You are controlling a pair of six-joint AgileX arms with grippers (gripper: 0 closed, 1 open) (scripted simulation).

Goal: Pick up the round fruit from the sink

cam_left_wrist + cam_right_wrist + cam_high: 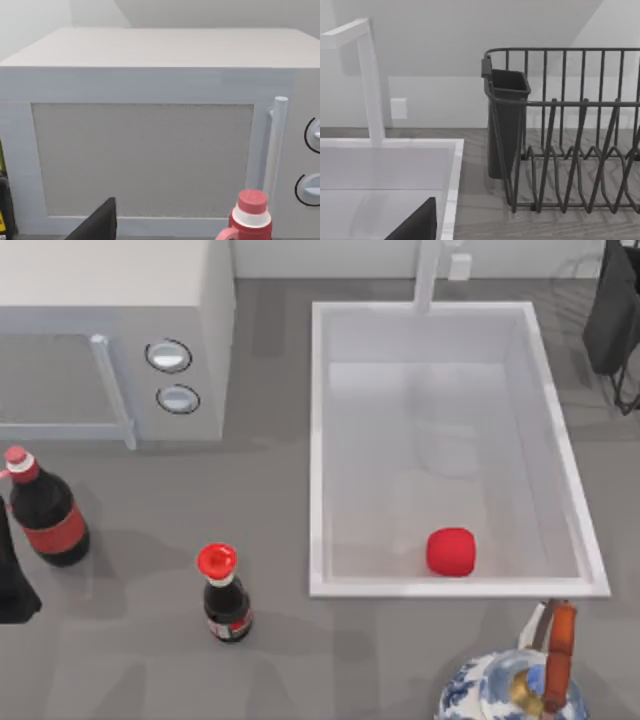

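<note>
Round fruit (452, 551) found lying on the floor of the sink (316, 440), close to the near wall and somewhat right of centre, untouched, nothing over it. Faucet (428, 275) standing at the far rim, well apart from the fruit. Left arm parked at the top view's left edge beside the large cola bottle (45, 508); left wrist view pointed at the microwave (150, 125), with a red bottle cap (251, 206) low in the picture. Right arm out of the top view, its wrist view facing the dish rack (565, 130) and the sink's corner. Dark wedge low in each wrist view, possibly part of a finger; state of either hand could not be told. Pickup judged not yet started. Risks noted: fruit smooth, rounded and near the sloping near wall, so a descending finger could strike the rim or wall, or nudge the fruit into rolling away; an off-centre pinch could squirt it out. Teapot (515, 680) just outside the near rim, liable to be clipped by a low approach from that side. Red caps not to be mistaken for the target.
</note>
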